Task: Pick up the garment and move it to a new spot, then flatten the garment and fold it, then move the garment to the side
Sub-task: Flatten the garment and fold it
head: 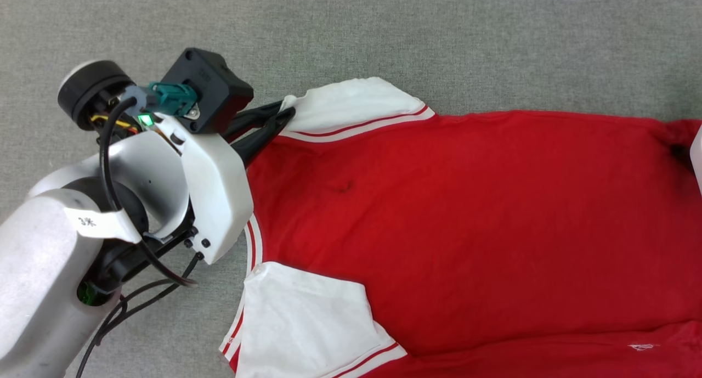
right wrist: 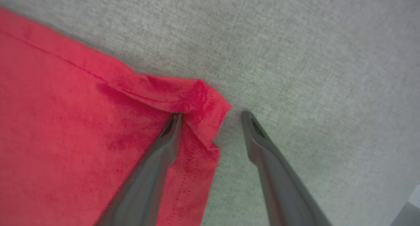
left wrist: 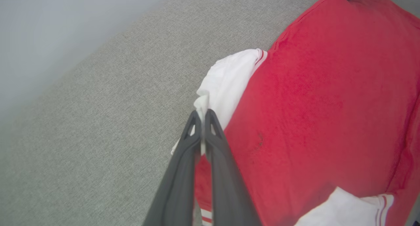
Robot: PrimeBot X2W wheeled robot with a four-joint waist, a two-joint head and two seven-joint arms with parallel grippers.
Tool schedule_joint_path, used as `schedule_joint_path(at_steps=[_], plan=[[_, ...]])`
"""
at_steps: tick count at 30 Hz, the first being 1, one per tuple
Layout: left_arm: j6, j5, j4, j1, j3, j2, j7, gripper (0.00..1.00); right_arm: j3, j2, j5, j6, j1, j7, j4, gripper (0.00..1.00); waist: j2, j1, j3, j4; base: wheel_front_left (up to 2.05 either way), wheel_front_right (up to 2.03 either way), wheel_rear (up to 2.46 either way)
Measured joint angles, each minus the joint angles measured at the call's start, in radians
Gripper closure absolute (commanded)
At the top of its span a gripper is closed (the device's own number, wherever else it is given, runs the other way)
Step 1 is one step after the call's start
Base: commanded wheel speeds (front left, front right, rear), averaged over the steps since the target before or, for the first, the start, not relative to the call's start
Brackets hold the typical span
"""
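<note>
The garment [head: 449, 224] lies spread on the grey cloth surface, plain red side up, with both white sleeves toward the left. My left gripper [head: 282, 117] is shut on the edge of the far white sleeve [head: 354, 106]; the left wrist view shows white cloth pinched between the dark fingers [left wrist: 203, 121]. My right gripper [right wrist: 211, 116] is open at a red hem corner [right wrist: 203, 104] of the garment [right wrist: 65, 127]. Its left finger rests on the red cloth and its right finger on bare surface, with the corner between them.
The grey fabric surface [head: 384, 32] stretches around the garment on the far and left sides. My pale left forearm [head: 66, 241] with its cables fills the lower left of the head view. A pale wall [left wrist: 49, 29] runs beyond the surface's edge.
</note>
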State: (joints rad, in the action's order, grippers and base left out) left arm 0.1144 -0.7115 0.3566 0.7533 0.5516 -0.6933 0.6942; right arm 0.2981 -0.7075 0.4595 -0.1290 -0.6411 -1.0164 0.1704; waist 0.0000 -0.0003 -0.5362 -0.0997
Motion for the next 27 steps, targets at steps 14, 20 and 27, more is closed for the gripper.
schedule_joint_path(at_steps=[14,20,27], plan=[[-0.050,-0.023,-0.088,-0.137,-0.045,-0.036,-0.093,1.00,-0.021,0.057,0.070,-0.002,0.034,0.226,0.049,1.00,0.0000,0.0003,0.122,0.035,0.00,0.00,0.00],[-0.101,-0.039,-0.059,-0.270,-0.054,-0.064,-0.122,1.00,-0.100,0.090,0.086,-0.002,0.151,0.308,-0.012,1.00,0.0000,0.0002,0.210,0.055,0.00,0.00,0.00],[-0.155,-0.074,-0.007,-0.448,-0.057,-0.102,-0.143,1.00,-0.219,0.150,0.096,-0.002,0.359,0.353,-0.135,1.00,0.0000,0.0002,0.296,0.066,0.00,0.00,0.00]])
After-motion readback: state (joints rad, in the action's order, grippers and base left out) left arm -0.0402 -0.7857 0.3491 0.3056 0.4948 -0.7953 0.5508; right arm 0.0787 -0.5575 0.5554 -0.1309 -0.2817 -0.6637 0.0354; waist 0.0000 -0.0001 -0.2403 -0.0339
